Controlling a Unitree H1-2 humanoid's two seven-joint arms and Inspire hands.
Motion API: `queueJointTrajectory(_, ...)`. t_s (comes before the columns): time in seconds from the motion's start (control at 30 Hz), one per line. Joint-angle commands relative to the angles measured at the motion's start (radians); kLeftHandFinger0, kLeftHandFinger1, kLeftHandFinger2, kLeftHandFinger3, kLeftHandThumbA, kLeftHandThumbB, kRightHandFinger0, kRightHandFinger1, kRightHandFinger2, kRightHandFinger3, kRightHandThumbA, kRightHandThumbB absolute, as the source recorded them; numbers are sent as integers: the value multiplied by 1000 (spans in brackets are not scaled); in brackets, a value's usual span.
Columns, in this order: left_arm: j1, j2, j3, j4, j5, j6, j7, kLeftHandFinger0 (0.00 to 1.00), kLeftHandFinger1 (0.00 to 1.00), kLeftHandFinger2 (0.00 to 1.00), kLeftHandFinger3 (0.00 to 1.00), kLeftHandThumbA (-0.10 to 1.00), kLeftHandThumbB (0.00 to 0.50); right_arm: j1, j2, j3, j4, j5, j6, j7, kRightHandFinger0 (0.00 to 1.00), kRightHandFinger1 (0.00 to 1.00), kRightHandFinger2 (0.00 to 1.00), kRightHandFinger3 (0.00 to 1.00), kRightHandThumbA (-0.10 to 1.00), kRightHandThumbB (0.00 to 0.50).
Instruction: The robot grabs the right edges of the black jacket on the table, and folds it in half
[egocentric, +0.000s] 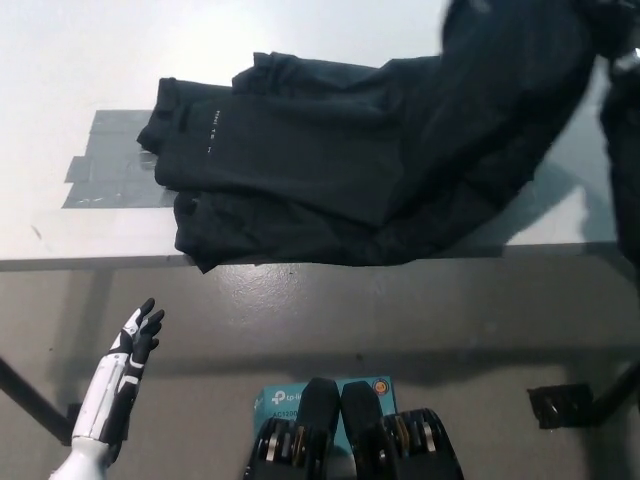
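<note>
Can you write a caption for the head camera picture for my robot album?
Black right arm lifts the black jacket's right side off the white table; white left hand rests low.

Single head cam, looking steeply down from above. Table (60, 60) fills the upper half, floor (400, 310) the lower. Left hand (125, 375) nearest, lower left. No second view, no overlap.

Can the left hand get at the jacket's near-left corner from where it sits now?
Probably not without a big move: the left hand hangs open below the table edge, off to the left of the jacket; nothing blocks it.
</note>
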Motion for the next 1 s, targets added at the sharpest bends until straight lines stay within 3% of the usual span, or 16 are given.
queueJointTrajectory(0.0,-8,11,8,-22,-6,-16,0,1000,1000,1000,1000,1000,86,-173,-9,204,-2,-273,-106,113,1,381,637,537,-100,135)
queueJointTrajectory(0.13,-12,4,5,-21,-1,-17,5,1000,1000,1000,1000,1000,83,-257,62,330,74,-347,-142,126,0,362,637,513,-100,171)
queueJointTrajectory(0.2,-10,3,4,-20,4,-23,9,1000,1000,1000,1000,1000,76,-271,100,363,83,-349,-137,131,0,389,690,567,-100,170)
queueJointTrajectory(0.23,-10,1,4,-21,4,-23,10,1000,1000,1000,1000,1000,86,-283,123,394,105,-376,-158,124,50,418,721,624,-100,171)
queueJointTrajectory(0.27,-9,1,5,-23,4,-23,10,1000,1000,1000,1000,1000,87,-292,142,426,141,-414,-196,102,368,575,775,650,-100,179)
queueJointTrajectory(0.3,-8,5,3,-29,7,-21,8,1000,1000,1000,1000,1000,78,-310,168,465,194,-448,-249,99,166,469,748,682,-100,166)
queueJointTrajectory(0.4,-9,6,4,-39,6,-15,6,1000,1000,1000,1000,1000,66,-341,222,528,274,-491,-282,85,19,449,795,795,-100,208)
queueJointTrajectory(0.5,-14,5,2,-44,8,2,5,1000,1000,1000,1000,1000,82,-359,263,578,317,-538,-257,69,1,457,820,842,-100,187)
queueJointTrajectory(0.53,-15,1,2,-49,8,15,6,1000,1000,1000,1000,1000,86,-365,275,603,326,-558,-233,75,51,511,851,838,-100,178)
queueJointTrajectory(0.63,-21,4,-1,-51,18,19,7,1000,1000,1000,1000,1000,88,-359,295,632,356,-591,-241,59,20,506,821,696,-100,180)
queueJointTrajectory(0.8,-22,8,-5,-54,40,20,12,1000,1000,1000,1000,1000,84,-335,313,632,367,-619,-229,68,4,486,845,797,-100,181)
queueJointTrajectory(0.83,-25,10,-4,-56,39,24,10,1000,1000,1000,1000,1000,84,-336,309,622,364,-613,-216,90,39,527,892,856,-100,172)
queueJointTrajectory(0.87,-26,10,-3,-56,39,26,9,1000,1000,1000,1000,1000,94,-337,306,617,355,-615,-189,119,202,625,938,945,28,182)
queueJointTrajectory(0.9,-27,11,-3,-55,39,26,8,1000,1000,1000,1000,1000,96,-341,302,618,345,-618,-156,148,259,641,895,916,87,184)
queueJointTrajectory(0.93,-31,12,-3,-56,43,33,7,1000,1000,1000,1000,1000,99,-356,291,611,339,-585,-114,247,753,1000,1000,1000,319,271)
queueJointTrajectory(0.97,-31,14,-4,-54,45,33,6,1000,1000,1000,1000,1000,104,-369,279,618,326,-579,-61,322,1000,1000,1000,1000,501,348)
